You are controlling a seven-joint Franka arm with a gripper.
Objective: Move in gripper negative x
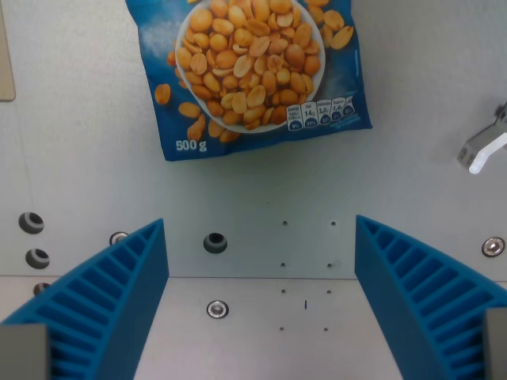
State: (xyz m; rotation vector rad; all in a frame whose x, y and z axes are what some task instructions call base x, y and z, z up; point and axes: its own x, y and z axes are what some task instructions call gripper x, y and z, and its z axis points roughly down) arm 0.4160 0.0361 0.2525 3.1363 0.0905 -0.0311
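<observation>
A blue peanut bag (249, 67), marked 500 g and printed with a bowl of peanuts, lies flat on the grey metal table (412, 170) at the top middle of the wrist view. My gripper (261, 241) hangs above the table, below the bag in the picture. Its two blue ribbed fingers (111, 305) stand wide apart at the lower left and lower right. Nothing is between them. The bag's top part is cut off by the frame edge.
The table has bolts (215, 242) and small holes between the fingers. More bolts (32, 222) sit at the left edge. A metal clamp-like part (483, 149) juts in at the right edge. A beige piece (6, 55) shows at the upper left.
</observation>
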